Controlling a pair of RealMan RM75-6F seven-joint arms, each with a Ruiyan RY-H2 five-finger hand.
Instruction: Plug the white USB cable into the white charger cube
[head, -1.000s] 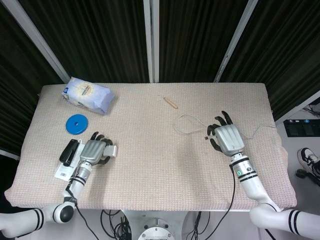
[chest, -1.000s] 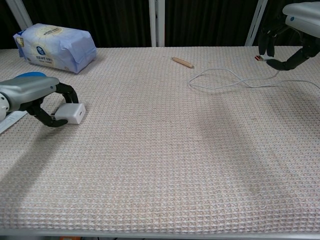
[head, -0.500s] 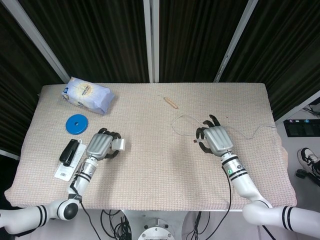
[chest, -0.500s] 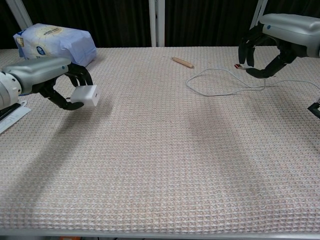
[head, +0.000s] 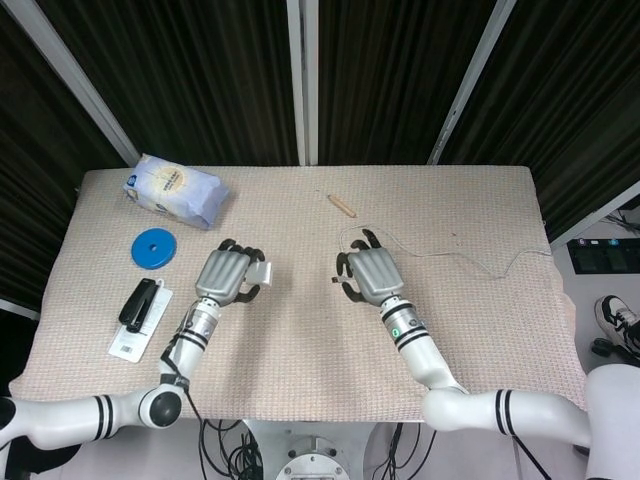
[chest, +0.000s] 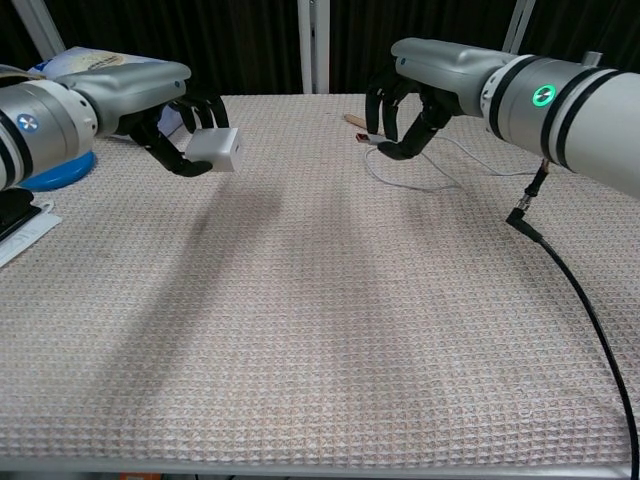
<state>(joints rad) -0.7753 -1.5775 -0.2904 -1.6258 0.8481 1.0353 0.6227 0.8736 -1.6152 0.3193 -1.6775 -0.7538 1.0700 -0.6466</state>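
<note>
My left hand (head: 228, 274) (chest: 160, 105) holds the white charger cube (chest: 215, 149) (head: 260, 272) lifted above the cloth, left of centre. My right hand (head: 368, 274) (chest: 420, 85) pinches the plug end (chest: 368, 140) (head: 335, 283) of the white USB cable, also raised. The cable (chest: 450, 165) (head: 455, 257) trails back from that hand across the table to the right edge. The plug and the cube face each other with a clear gap between them.
A white and blue bag (head: 175, 190) lies at the back left, a blue disc (head: 153, 248) in front of it, and a black stapler on a card (head: 138, 305) near the left edge. A small wooden stick (head: 342, 205) lies at the back centre. A black cord (chest: 575, 300) runs along my right arm.
Both hands have moved inward towards the table's middle, the left rising and the right sinking a little. The charger cube went right with my left hand; the plug went left with my right, dragging the cable.
</note>
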